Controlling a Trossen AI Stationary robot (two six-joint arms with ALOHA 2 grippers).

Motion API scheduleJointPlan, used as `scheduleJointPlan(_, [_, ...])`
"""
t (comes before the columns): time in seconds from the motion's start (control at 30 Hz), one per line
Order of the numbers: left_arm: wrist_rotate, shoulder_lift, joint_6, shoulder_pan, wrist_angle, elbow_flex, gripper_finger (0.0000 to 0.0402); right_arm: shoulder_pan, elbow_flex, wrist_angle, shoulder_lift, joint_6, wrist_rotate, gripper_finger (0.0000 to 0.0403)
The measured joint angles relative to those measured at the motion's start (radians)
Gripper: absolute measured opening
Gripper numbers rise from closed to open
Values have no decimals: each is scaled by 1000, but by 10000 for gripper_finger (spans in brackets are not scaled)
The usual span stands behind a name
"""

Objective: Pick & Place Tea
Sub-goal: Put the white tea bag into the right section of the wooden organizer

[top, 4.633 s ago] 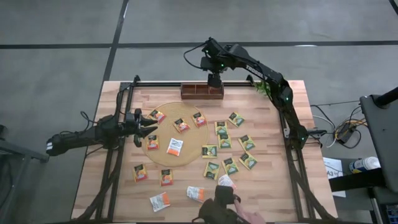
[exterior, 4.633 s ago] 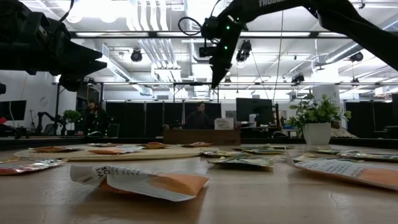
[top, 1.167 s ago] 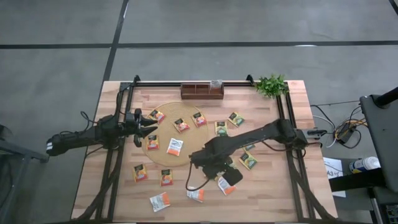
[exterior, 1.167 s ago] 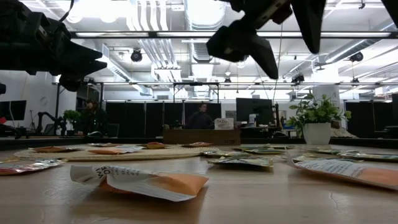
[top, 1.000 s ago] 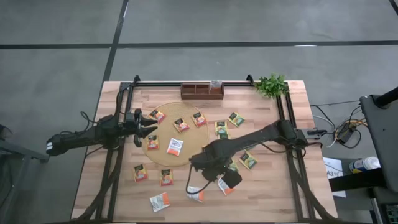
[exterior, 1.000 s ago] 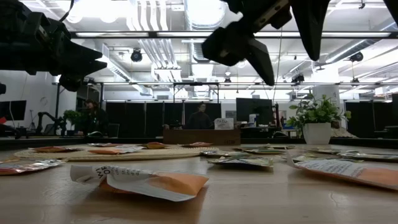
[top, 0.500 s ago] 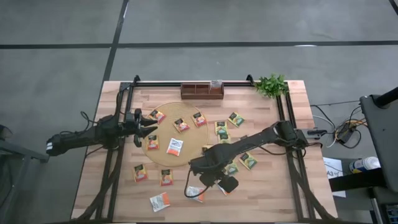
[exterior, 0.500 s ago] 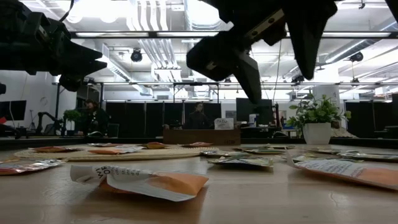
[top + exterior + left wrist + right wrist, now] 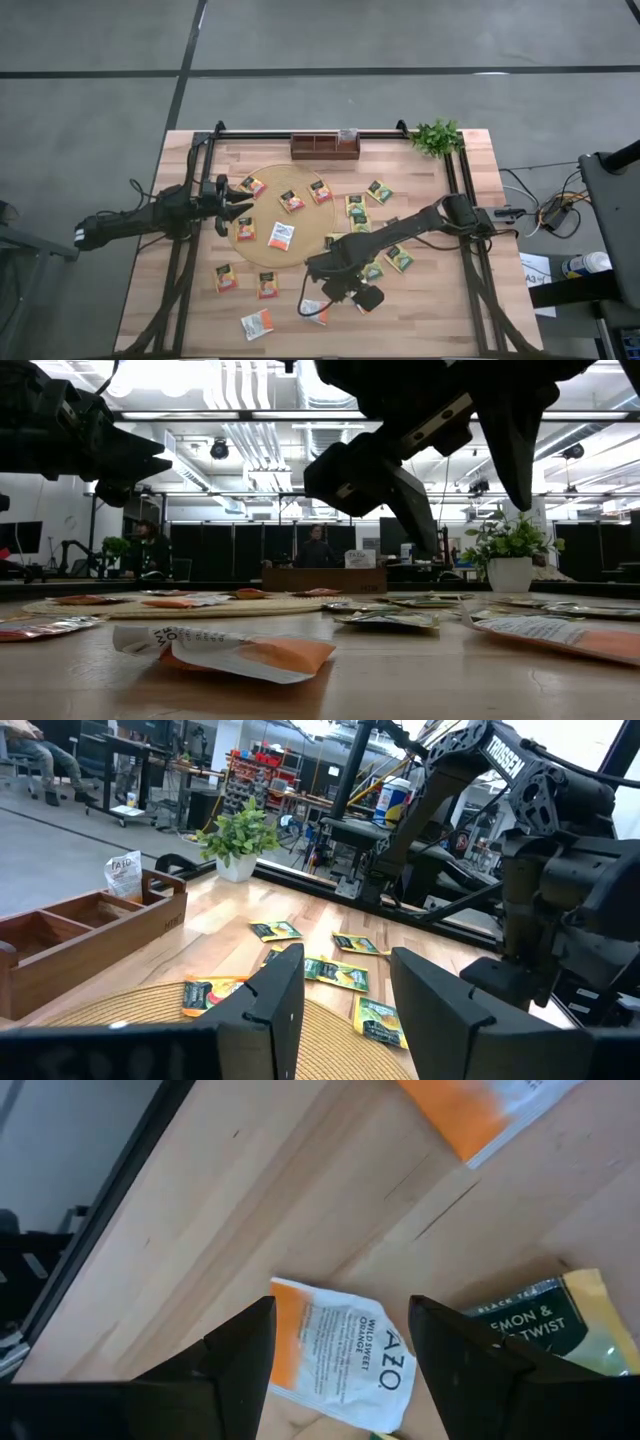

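Small square tea sachets, orange, green-yellow and white, lie flat on the round tan mat [image 9: 262, 180] and on the wood around it, such as one sachet [image 9: 281, 236]. My right gripper [image 9: 333, 288] hangs open above the table's near middle, fingers pointing down. In its wrist view a white-and-orange sachet [image 9: 340, 1350] lies on the wood below the gap of the right gripper [image 9: 340, 1365], untouched. In the low view the right gripper [image 9: 460, 470] is well above the tabletop. My left gripper [image 9: 238, 208] waits open over the mat's left edge; in its own view the left gripper [image 9: 345, 1010] is empty.
The brown wooden tray [image 9: 325, 147] stands at the far edge, with one sachet [image 9: 347, 135] at its right end. A potted plant [image 9: 435, 135] is at the far right corner. A green-yellow sachet [image 9: 540, 1330] and another orange one [image 9: 490, 1110] lie close to the right gripper.
My right gripper has moved toward the table's near edge and come lower, staying open and empty. The left arm has kept still and no sachet has moved.
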Motion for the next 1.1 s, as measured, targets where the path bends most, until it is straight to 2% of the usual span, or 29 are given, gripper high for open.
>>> scheduleJointPlan(0.2, [0, 0, 0, 0, 0, 0, 145, -31, 0, 0, -9, -59, -86, 226])
scheduleJointPlan(0.33, [0, 0, 0, 0, 0, 0, 145, -46, -3, -6, -11, -62, -91, 226])
scheduleJointPlan(0.7, [0, 0, 0, 0, 0, 0, 145, -44, -20, 4, -11, -137, 81, 226])
scheduleJointPlan(1.1, [0, 0, 0, 0, 0, 0, 145, -9, -86, 38, -11, -131, 91, 226])
